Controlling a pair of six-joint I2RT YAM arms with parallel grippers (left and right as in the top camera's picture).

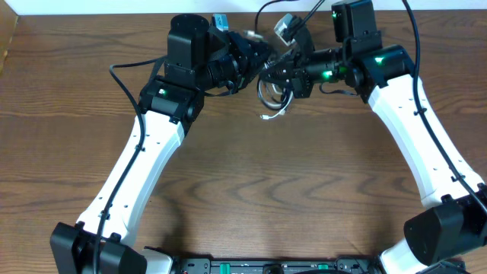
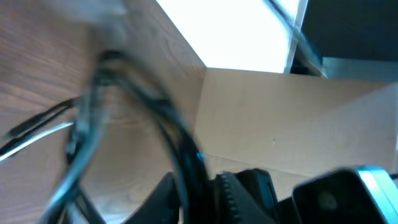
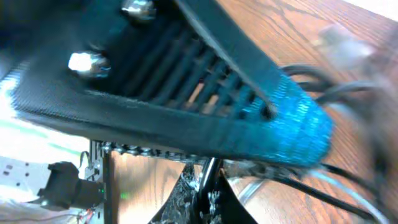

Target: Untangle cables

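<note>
1. Finds the cables [image 1: 272, 97] coiled near the table's [image 1: 243, 183] far edge, just under the left gripper [image 1: 257, 59] and right gripper [image 1: 281, 76] where these meet.
2. Cannot judge the left gripper's state: blurred, black cord passing between its fingers [image 2: 242, 193].
3. Takes the right gripper as fully closed beside the coil; cannot tell whether on a cord.

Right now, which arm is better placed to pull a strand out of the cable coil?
Left, probably. A black cable runs between the fingers of the left gripper, so that arm is well placed to grip it, though how open its jaws are can't be judged. The right gripper sits at the coil with jaws shut; whether it holds anything is hidden.
</note>
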